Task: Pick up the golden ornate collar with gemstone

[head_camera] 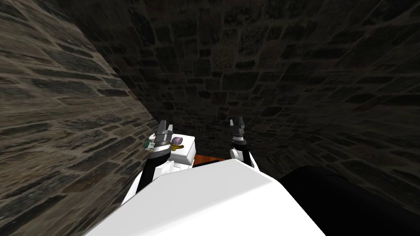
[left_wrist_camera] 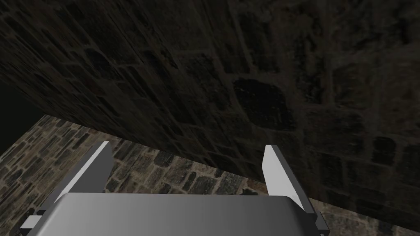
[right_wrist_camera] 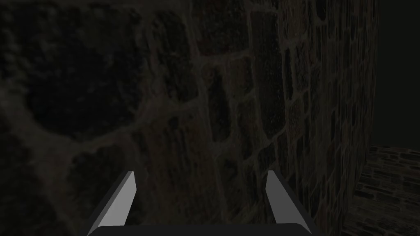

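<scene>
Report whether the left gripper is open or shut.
Open. The left gripper has its fingers standing wide apart, with nothing between them but the stone wall beyond.

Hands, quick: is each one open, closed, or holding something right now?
Left hand: open, holding nothing.
Right hand: open, holding nothing.

Collar: small in head view. Gold-coloured piece with rounded lilac-purple stone. Lies on flat top of white block, toward block's left side. Stone most visible part; gold shows as short yellow strip just beneath it, on side nearer me. Ornament detail too small to read; shape of loop cannot tell. Left gripper just beside collar, on its left; touching or apart cannot tell. Collar rests on block, not between fingers.
</scene>
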